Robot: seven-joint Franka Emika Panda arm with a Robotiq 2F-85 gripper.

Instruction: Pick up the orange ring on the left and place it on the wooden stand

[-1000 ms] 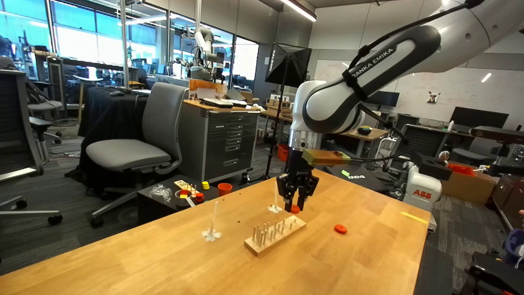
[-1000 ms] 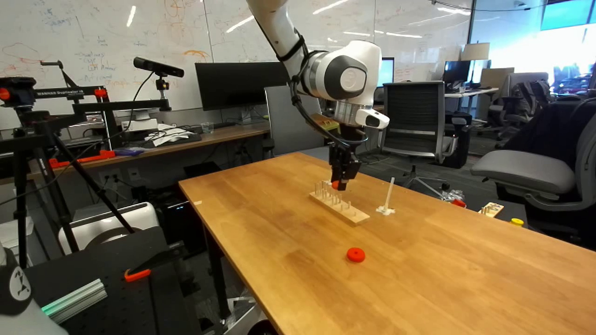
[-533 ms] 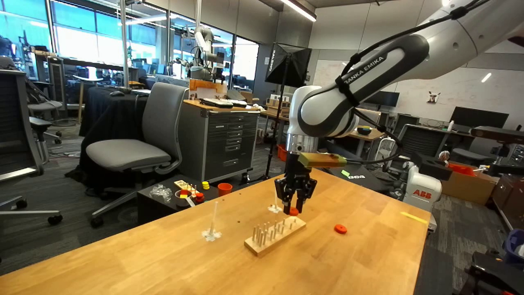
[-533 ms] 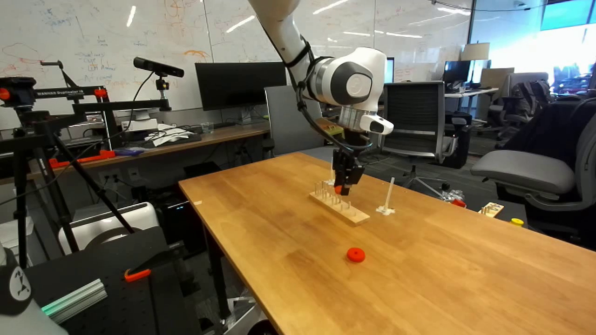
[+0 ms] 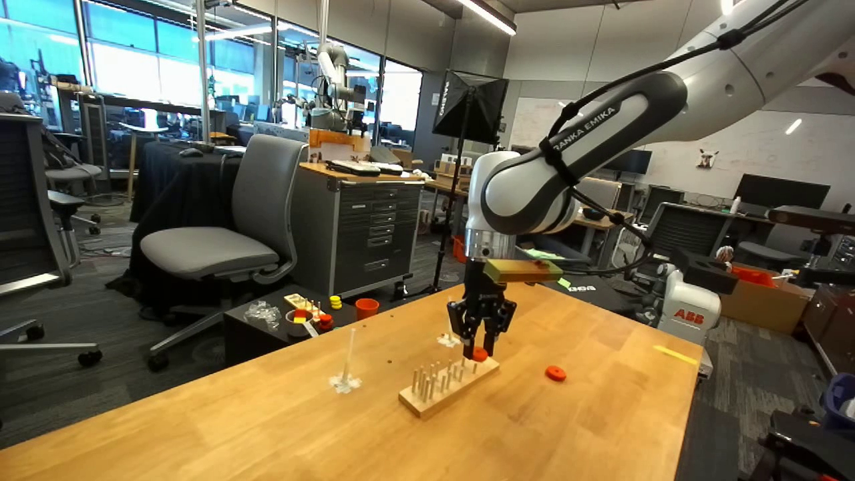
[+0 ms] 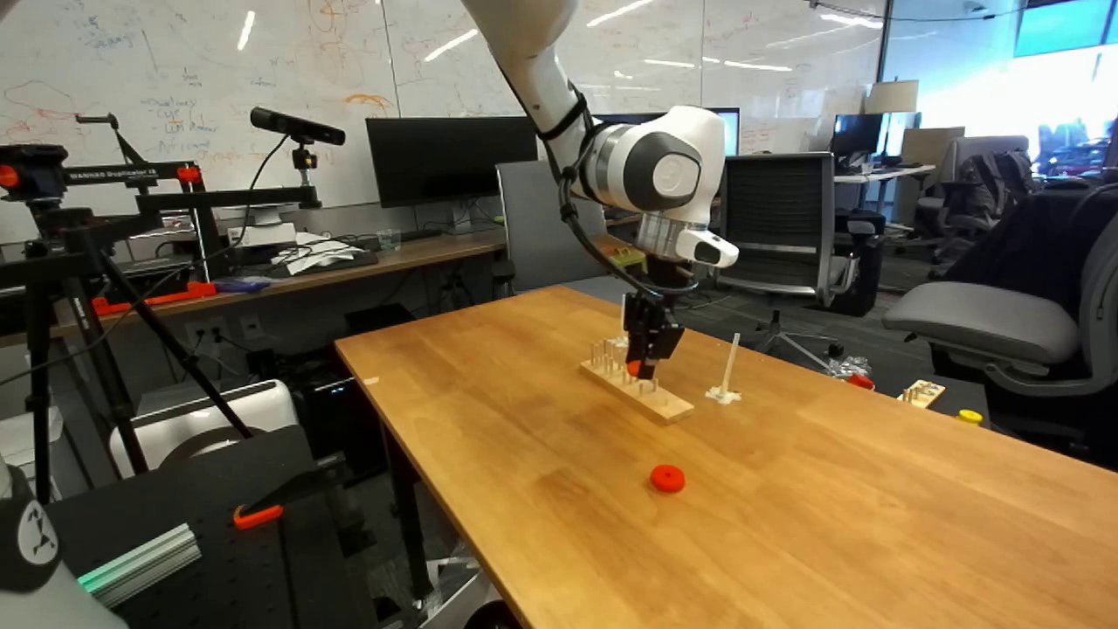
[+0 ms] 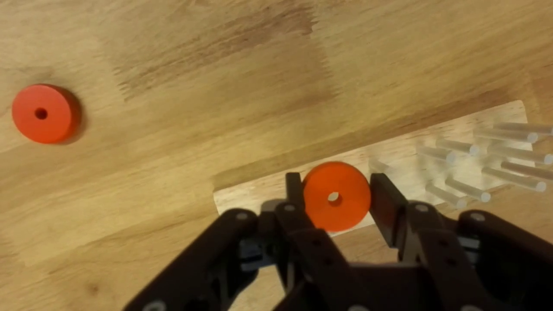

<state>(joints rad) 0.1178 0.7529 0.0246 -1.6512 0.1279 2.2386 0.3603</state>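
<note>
The orange ring [image 7: 338,179] is pinched by the end effector [image 7: 337,194] over the sparsely pegged end of the wooden stand [image 7: 402,166]; a matching ring [image 7: 55,114] is supported by the surface [image 7: 194,129], apart from the stand.

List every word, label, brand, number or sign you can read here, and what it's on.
"RANKA EMIKA": robot arm; start hidden.
"ABB": white machine.
"WANHAO Duplicator", ending unclear: black bar.
Too small or blurred to read: lettering on the softbox and black case; writing on the whiteboard.
</note>
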